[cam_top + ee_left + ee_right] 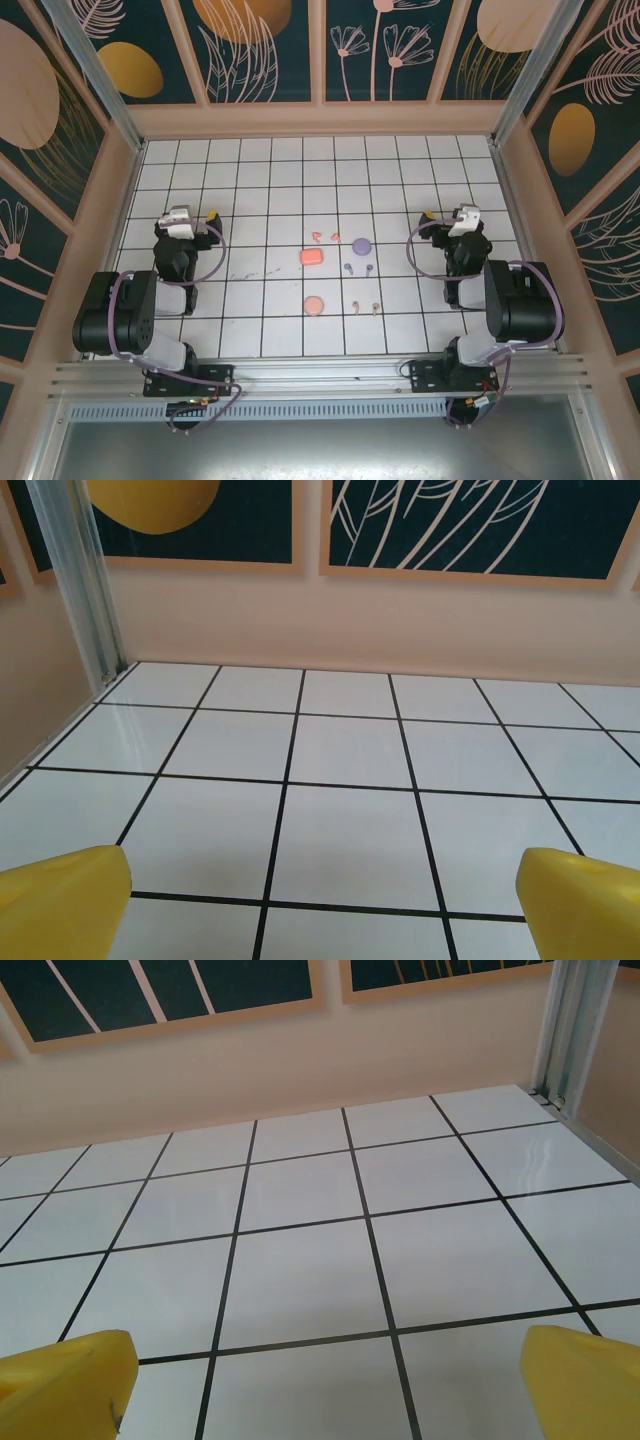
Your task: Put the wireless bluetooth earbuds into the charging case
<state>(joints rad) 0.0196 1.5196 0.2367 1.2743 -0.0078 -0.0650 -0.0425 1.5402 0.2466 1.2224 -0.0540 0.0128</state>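
Three small charging cases lie mid-table: a coral-red one (312,256), a round purple one (362,245) and a round pale pink one (314,304). The wireless bluetooth earbuds lie loose beside them: a coral-red pair (326,237) at the back, a purple pair (359,268) in the middle, a pale pink pair (365,307) in front. My left gripper (187,213) hovers far to their left and my right gripper (453,211) far to their right. Both point at the back wall. Each stands open and empty, left gripper (320,905), right gripper (320,1385), yellow fingertips (60,900) (580,1380) wide apart over bare tiles.
The white grid table (270,180) is fenced by peach walls (320,120) with dark floral panels. Metal posts (80,580) (575,1030) stand in the back corners. The arm bases (165,360) (470,360) sit at the near edge.
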